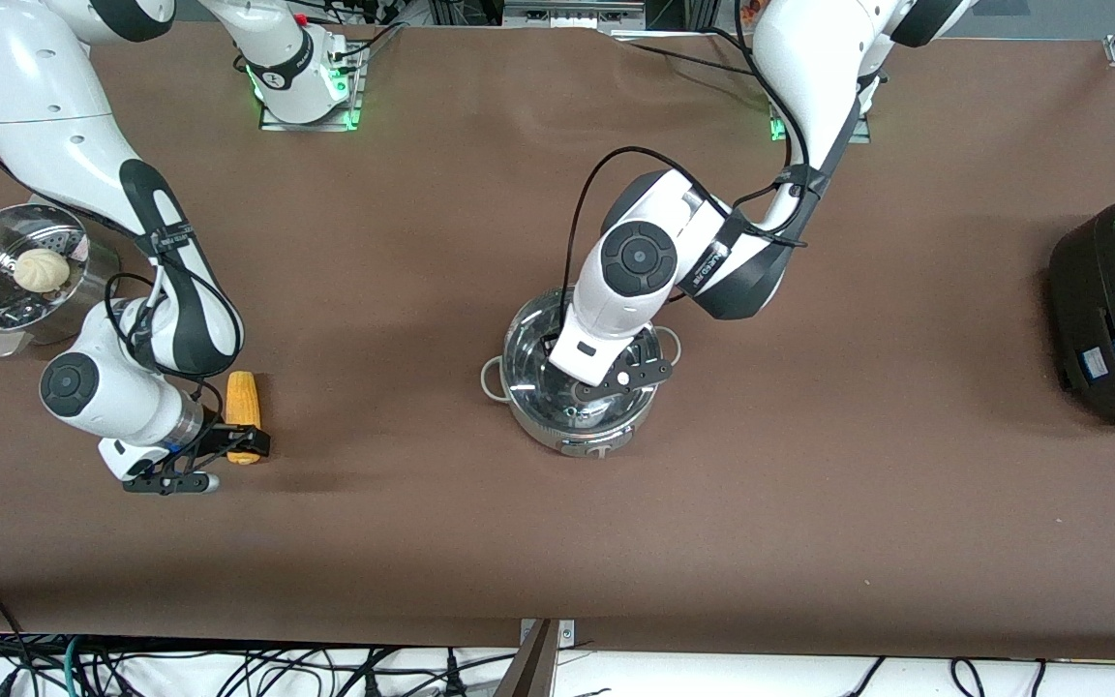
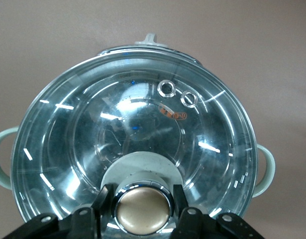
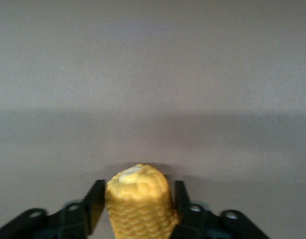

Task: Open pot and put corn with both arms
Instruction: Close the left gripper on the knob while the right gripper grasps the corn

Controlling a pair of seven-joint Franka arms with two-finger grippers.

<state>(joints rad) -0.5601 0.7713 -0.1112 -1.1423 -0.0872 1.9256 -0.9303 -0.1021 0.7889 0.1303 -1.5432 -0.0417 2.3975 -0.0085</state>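
From the front I see the pot [image 1: 579, 387] mid-table and the corn [image 1: 243, 414] near the right arm's end. My left gripper [image 2: 143, 211] is closing on the lid knob [image 2: 143, 210]. My right gripper [image 3: 138, 209] is closing on the corn.

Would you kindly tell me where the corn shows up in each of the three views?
Front view: the corn lies on the table toward the right arm's end, its nearer end inside the right gripper.
Left wrist view: not in it.
Right wrist view: the corn sits between the fingers.
Shared landmark: the right gripper.
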